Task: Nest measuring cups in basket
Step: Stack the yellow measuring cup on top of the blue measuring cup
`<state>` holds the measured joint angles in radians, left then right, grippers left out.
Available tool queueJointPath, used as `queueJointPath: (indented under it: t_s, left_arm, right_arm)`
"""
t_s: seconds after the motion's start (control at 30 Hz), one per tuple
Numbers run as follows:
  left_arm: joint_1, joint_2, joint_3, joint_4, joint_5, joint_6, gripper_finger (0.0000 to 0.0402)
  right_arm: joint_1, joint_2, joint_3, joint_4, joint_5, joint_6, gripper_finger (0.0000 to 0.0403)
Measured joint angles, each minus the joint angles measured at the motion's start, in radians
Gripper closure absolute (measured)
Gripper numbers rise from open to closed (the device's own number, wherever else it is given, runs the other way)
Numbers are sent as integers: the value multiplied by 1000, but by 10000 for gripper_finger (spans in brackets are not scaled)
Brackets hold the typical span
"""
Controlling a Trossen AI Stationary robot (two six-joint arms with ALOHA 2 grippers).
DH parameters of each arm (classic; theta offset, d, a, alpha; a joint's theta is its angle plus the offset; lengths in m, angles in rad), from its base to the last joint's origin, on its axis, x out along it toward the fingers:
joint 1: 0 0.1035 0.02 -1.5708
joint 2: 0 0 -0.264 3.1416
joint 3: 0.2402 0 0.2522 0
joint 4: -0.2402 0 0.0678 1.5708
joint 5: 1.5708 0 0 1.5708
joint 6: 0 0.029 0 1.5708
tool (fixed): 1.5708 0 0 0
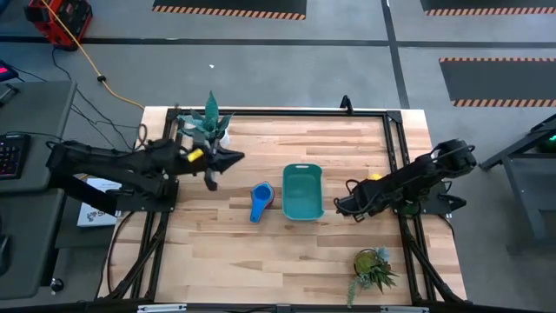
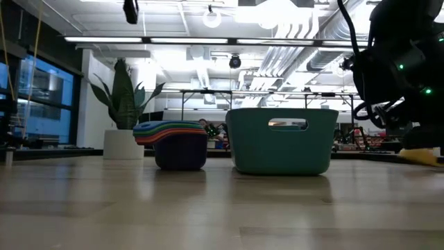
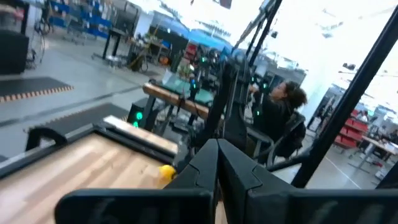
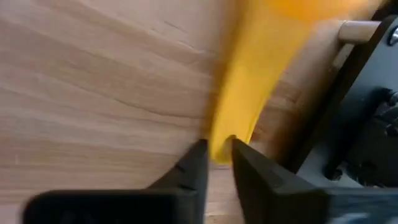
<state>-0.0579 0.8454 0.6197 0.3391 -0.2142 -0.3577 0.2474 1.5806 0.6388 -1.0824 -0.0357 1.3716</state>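
Observation:
A stack of nested measuring cups (image 1: 261,202), blue on top with coloured rims (image 2: 173,132), stands on the table just to the left of the teal basket (image 1: 302,191) (image 2: 281,139). My right gripper (image 1: 341,207) is low at the basket's right side. In its wrist view it (image 4: 216,152) is shut on a blurred yellow measuring cup (image 4: 249,68). That cup shows low at the table in the low view (image 2: 420,156). My left gripper (image 1: 230,159) (image 3: 217,162) is shut on nothing, raised left of the stack. My right gripper pinches a narrow yellow part of the cup (image 4: 222,144) between its two fingertips, coming slanting down toward the wooden table. The yellow strip runs on away from the fingers. Blur hides which part it is, and I cannot tell whether the cup is lifted.
A potted plant (image 1: 208,126) in a white pot (image 2: 123,142) stands at the far left of the table, and another plant (image 1: 373,268) near the right front corner. A black frame rail (image 1: 395,139) borders the table. Bare wood lies in front of the basket.

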Motion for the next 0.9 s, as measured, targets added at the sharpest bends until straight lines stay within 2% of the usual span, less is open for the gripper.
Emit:
queueJointPath:
  t_s: [0.1, 0.33, 0.67, 0.77, 0.9]
  left_arm:
    - [29, -72, 0, -34, 16, 3, 401]
    - [62, -206, 1, -66, 21, 33, 401]
    - [67, -244, 1, -68, -16, 48, 401]
    - [67, -240, 1, -67, -16, 46, 401]
    - [67, -239, 1, -67, -16, 46, 401]
  right_arm:
    - [-9, 2, -6, -10, 11, 1, 390]
    - [-6, 5, 8, -38, 23, -13, 398]
    - [23, -23, 266, -159, 164, -127, 402]
    - [21, -68, 338, -192, 210, -171, 402]
    - [21, -192, 390, -177, 266, -248, 402]
